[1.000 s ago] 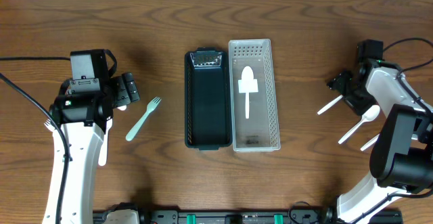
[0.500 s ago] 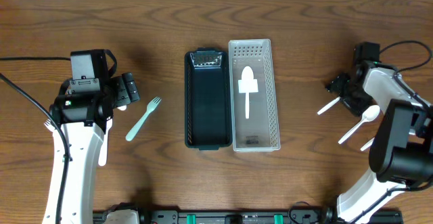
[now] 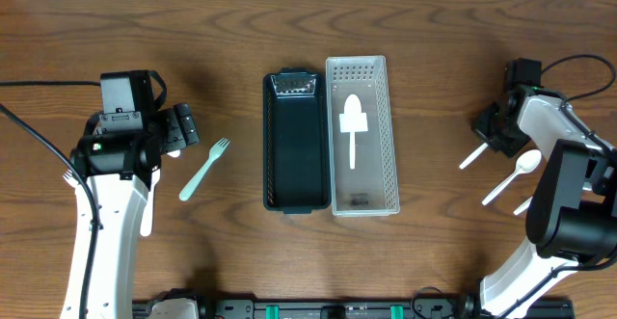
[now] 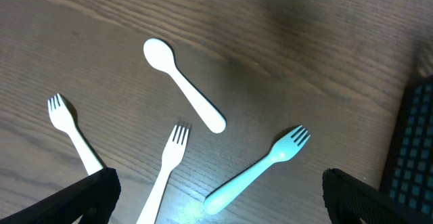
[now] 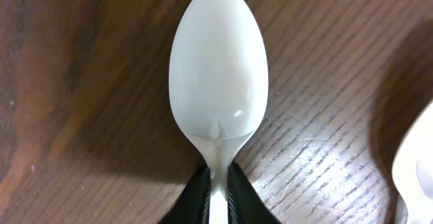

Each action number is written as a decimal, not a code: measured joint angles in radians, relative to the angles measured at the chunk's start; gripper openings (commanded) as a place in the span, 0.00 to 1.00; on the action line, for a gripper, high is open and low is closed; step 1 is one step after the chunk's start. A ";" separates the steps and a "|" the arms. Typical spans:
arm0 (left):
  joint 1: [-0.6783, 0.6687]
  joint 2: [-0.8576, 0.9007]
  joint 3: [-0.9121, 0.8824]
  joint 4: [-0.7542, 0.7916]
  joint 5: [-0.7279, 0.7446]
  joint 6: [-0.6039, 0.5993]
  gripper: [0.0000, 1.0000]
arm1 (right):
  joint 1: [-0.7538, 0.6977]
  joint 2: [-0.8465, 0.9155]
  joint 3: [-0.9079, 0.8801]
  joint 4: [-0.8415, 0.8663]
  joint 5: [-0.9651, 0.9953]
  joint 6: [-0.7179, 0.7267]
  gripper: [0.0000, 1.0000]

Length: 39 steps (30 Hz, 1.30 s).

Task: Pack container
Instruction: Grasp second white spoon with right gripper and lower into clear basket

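Pinching the white spoon (image 5: pixel 218 75) at its neck, right fingers (image 5: pixel 195 204) hold it; left fingers (image 4: pixel 81 198) gape wide.

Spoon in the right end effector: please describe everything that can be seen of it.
The spoon is white, glossy and plastic-looking, with an oval bowl narrowing into a thin neck. The right end effector is shut on the neck just below the bowl, with black fingers on both sides. Overhead, its handle sticks out of the end effector toward the lower left, at the right side of the table. A shadow lies under the bowl; whether it touches the table cannot be told.
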 measured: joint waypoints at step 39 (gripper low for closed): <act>0.000 0.000 0.000 0.000 0.000 0.000 0.98 | 0.642 0.039 0.307 -0.193 -0.156 -0.230 0.42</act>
